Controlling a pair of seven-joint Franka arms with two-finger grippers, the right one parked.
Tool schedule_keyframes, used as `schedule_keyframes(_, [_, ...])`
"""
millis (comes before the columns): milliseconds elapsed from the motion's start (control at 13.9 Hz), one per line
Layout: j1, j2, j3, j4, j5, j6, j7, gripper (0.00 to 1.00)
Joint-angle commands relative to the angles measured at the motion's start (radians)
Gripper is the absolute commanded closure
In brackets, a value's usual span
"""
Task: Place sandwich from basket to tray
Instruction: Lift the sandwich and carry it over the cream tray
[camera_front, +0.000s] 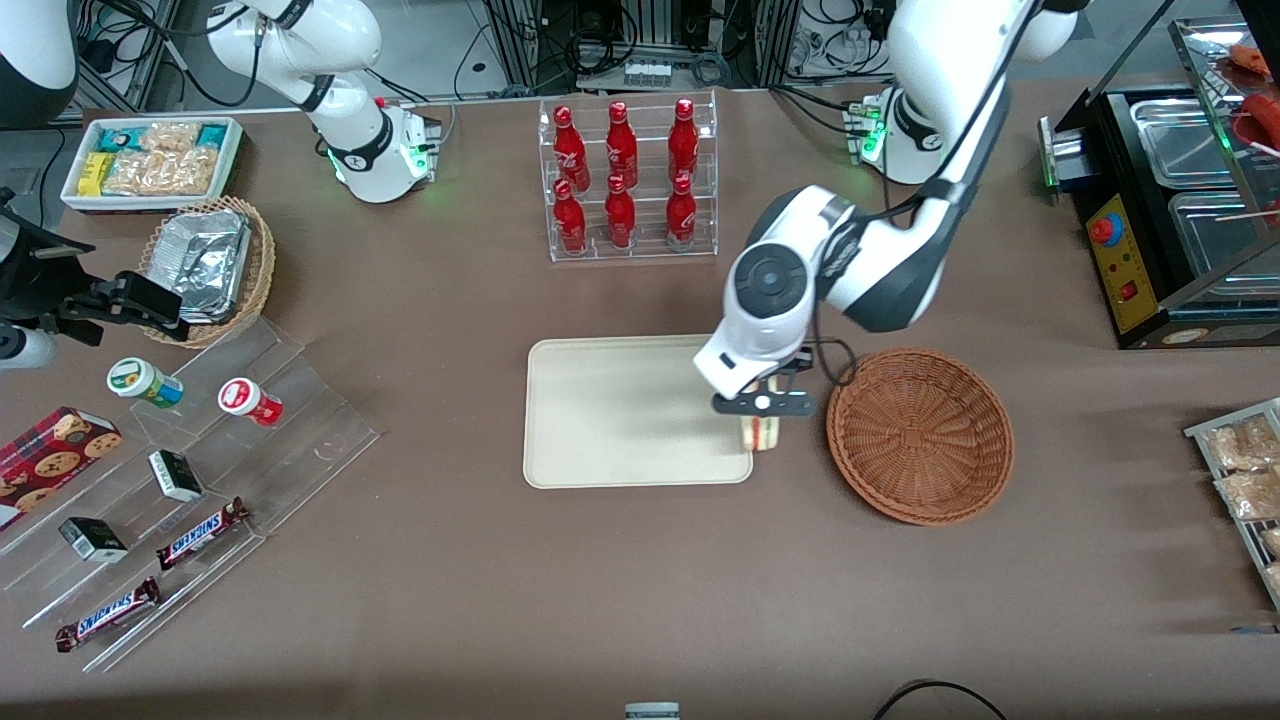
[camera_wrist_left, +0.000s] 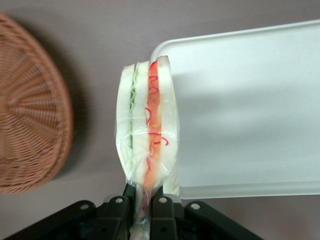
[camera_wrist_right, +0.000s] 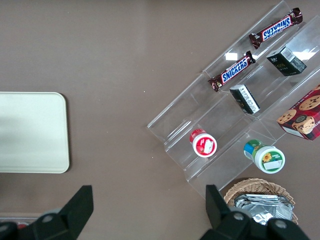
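My left gripper (camera_front: 762, 404) is shut on the sandwich (camera_front: 760, 433), a wrapped white-bread wedge with a pink-orange filling stripe. It hangs above the corner of the cream-white tray (camera_front: 620, 420) that lies nearest the reddish-brown wicker basket (camera_front: 920, 434). In the left wrist view the fingers (camera_wrist_left: 162, 210) pinch the sandwich (camera_wrist_left: 147, 125) by its wrapper, with the tray (camera_wrist_left: 250, 110) on one side and the basket (camera_wrist_left: 27, 115) on the other. The basket holds nothing that I can see.
A clear rack of red bottles (camera_front: 625, 180) stands farther from the front camera than the tray. A clear stepped shelf (camera_front: 200, 480) with snack bars and cups lies toward the parked arm's end. A black appliance (camera_front: 1170, 210) stands toward the working arm's end.
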Motion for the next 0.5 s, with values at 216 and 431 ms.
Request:
schedule_keyframes(216, [-0.066, 0.18, -0.023, 0.181, 0.009, -0.009, 0.018, 1.0])
schedule_keyframes(431, [-0.08, 0.237, -0.023, 0.235, 0.01, -0.009, 0.017, 1.0])
